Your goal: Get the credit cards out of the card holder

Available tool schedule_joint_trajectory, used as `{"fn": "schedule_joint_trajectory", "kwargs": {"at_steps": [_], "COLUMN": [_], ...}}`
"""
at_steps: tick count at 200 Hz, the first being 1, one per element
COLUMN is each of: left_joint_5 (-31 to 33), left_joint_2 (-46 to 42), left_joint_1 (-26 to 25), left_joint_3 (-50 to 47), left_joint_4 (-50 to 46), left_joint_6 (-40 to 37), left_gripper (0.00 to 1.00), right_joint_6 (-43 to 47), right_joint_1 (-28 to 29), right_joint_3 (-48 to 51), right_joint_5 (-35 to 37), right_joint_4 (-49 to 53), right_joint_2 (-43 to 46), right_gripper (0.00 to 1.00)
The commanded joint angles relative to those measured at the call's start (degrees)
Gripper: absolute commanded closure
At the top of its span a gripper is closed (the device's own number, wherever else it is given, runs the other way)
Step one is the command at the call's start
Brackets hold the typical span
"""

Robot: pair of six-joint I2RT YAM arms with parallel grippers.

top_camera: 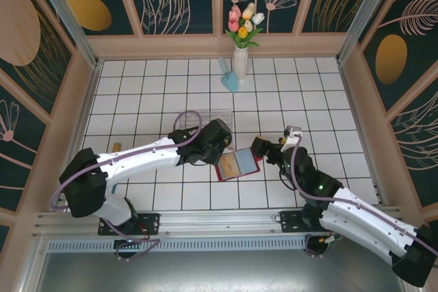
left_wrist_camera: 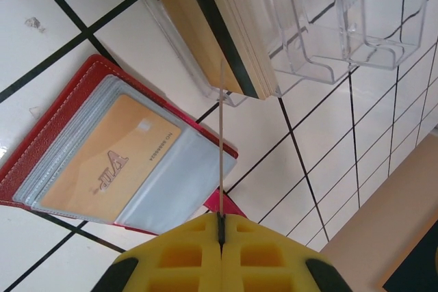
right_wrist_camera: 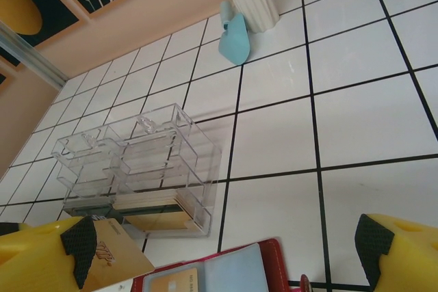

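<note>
The left gripper (left_wrist_camera: 220, 225) sits just on the near side of the clear plastic box (left_wrist_camera: 321, 25). Its yellow fingers (left_wrist_camera: 178, 258) are pressed together on a thin card (left_wrist_camera: 221, 148), which is seen edge-on and reaches up toward the box. A stack of cards (left_wrist_camera: 219, 32) stands in the box's end compartment. In the top view the left wrist hides the near part of the box.

The card holder (top_camera: 238, 164) lies open and flat on the tiled table (top_camera: 157, 94), on the near side of the box and slightly to its right. Its long axis runs left to right, with the right end angled a little toward the box. The blue-grey pockets face up, and one holds an orange card (left_wrist_camera: 109, 162) marked VIP. A red tab (left_wrist_camera: 233, 204) at the holder's edge is partly hidden behind the left fingers.

The right gripper (right_wrist_camera: 220, 241) is further right of the box, beside the holder's right end, with its fingers spread wide apart. In the right wrist view the holder's near half is cut off.
</note>
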State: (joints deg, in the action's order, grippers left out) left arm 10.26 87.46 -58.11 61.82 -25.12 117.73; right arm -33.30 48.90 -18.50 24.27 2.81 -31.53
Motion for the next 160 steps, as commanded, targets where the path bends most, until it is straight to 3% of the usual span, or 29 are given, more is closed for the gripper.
{"fn": "schedule_joint_trajectory", "kwargs": {"at_steps": [1, 17, 35, 98, 125, 145, 160], "left_joint_5": [-0.1, 0.7, 3.2, 11.2, 15.0, 12.2, 11.0], "left_joint_2": [1.5, 2.1, 2.8, 2.9, -1.9, -6.0, -5.8], "left_joint_1": [-0.3, -0.3, -0.3, -0.3, -0.3, -0.3, -0.3], "left_joint_3": [0.5, 1.3, 4.4, 11.1, 8.6, 5.6, 6.1], "left_joint_4": [0.2, 0.8, -1.2, -15.0, -12.1, -5.9, -7.0], "left_joint_6": [9.5, 9.2, 3.5, -37.0, -57.6, -73.9, -83.7], "left_gripper": [1.0, 1.0, 1.0, 1.0, 1.0, 1.0, 1.0], "right_joint_6": [1.3, 1.7, 1.7, 1.7, 1.6, 1.3, 1.1], "right_joint_1": [-0.1, -0.3, -0.5, -0.7, -0.8, -0.8, -0.8], "right_joint_3": [1.3, 1.8, 2.2, 2.5, 2.7, 2.5, 2.5], "right_joint_5": [1.2, 0.9, 0.8, 1.2, 1.9, 2.6, 3.1], "right_joint_4": [-0.8, -0.8, -0.9, -1.3, -1.6, -1.2, -0.9], "right_joint_2": [2.3, 3.1, 3.2, 3.2, 3.2, 3.2, 3.2], "right_gripper": [0.01, 0.01, 0.01, 0.01, 0.01, 0.01, 0.01]}}
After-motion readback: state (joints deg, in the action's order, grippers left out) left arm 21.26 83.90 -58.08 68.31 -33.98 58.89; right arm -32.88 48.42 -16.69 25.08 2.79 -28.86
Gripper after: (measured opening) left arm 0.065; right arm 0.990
